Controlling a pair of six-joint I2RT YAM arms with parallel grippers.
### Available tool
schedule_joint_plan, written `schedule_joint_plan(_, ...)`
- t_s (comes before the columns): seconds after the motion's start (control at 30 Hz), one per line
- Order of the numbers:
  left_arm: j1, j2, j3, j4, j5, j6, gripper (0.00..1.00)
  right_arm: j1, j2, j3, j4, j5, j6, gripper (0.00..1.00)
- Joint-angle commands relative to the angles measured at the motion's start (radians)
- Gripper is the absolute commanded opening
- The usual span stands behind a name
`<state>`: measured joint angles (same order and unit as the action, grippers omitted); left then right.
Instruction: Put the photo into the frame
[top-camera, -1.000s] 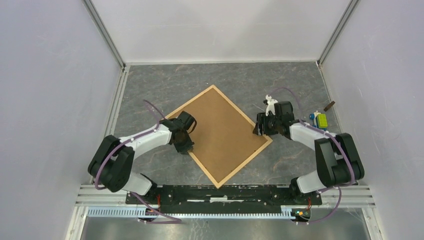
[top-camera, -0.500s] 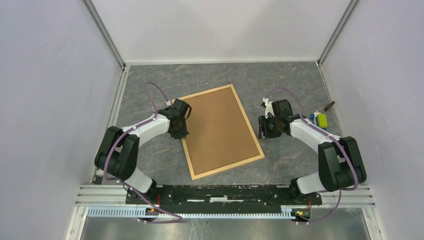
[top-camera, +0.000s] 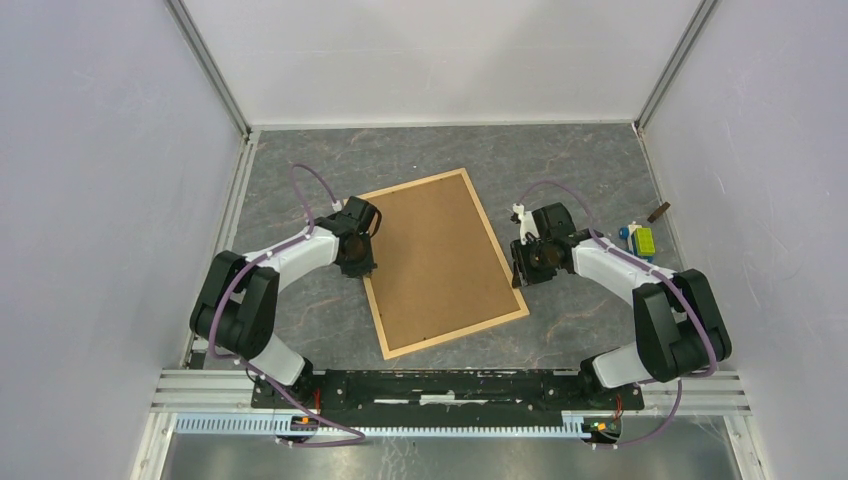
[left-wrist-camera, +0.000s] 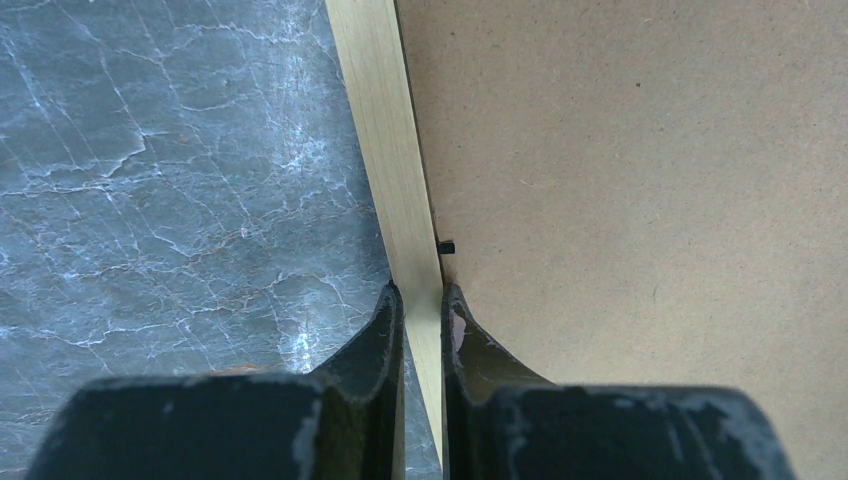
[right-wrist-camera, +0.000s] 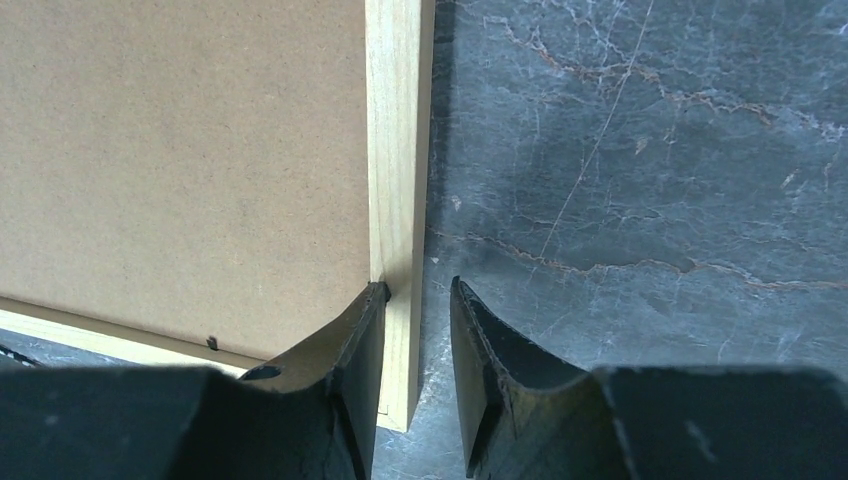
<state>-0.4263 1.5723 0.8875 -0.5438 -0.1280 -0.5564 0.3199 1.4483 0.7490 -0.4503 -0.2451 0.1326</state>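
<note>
The frame (top-camera: 458, 335), thin light wood, lies face down on the grey table with the brown backing board (top-camera: 440, 260) filling it. The photo is hidden. My left gripper (top-camera: 358, 268) is shut on the frame's left rail (left-wrist-camera: 385, 130); one finger sits outside the rail and one on the backing board side, gripper (left-wrist-camera: 420, 300). My right gripper (top-camera: 520, 270) straddles the right rail (right-wrist-camera: 398, 130) near its lower corner. Its jaws are still open: the inner finger touches the rail, while the outer finger stands apart over the table, gripper (right-wrist-camera: 418, 295).
A small yellow and blue object (top-camera: 640, 240) and a small brown piece (top-camera: 658, 212) lie at the right wall. White walls enclose the table on three sides. Small black retaining tabs (left-wrist-camera: 446, 246) (right-wrist-camera: 212, 343) sit at the backing board's edge.
The frame swung from a diamond pose to nearly straight, carried by my left gripper, then stopped. My right gripper now straddles the right rail and its jaws have narrowed.
</note>
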Motion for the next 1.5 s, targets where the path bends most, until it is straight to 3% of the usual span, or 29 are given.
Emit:
schedule_joint_plan(0.0,0.005,0.041,0.0,0.007,-0.018,0.064,0.02,0.009,0.011,0.014,-0.01,0.033,-0.014,0.35)
schedule_joint_plan(0.57,0.005,0.032,-0.01,0.007,-0.009,0.051,0.02,0.053,0.07,-0.028,0.01,0.089,0.035,0.31)
schedule_joint_plan(1.1,0.005,0.013,-0.045,0.019,0.012,0.016,0.02,0.123,0.18,-0.139,0.112,0.288,0.115,0.32)
schedule_joint_plan(1.23,0.005,0.013,-0.047,0.021,0.016,0.018,0.02,0.117,0.103,-0.066,0.119,0.121,0.093,0.4)
schedule_joint_plan(1.37,0.005,0.012,-0.044,0.021,0.024,0.025,0.02,0.069,0.033,0.103,0.077,0.112,0.079,0.49)
schedule_joint_plan(1.47,0.004,0.011,-0.044,0.021,0.031,0.031,0.02,0.036,0.099,0.207,0.038,0.092,0.052,0.49)
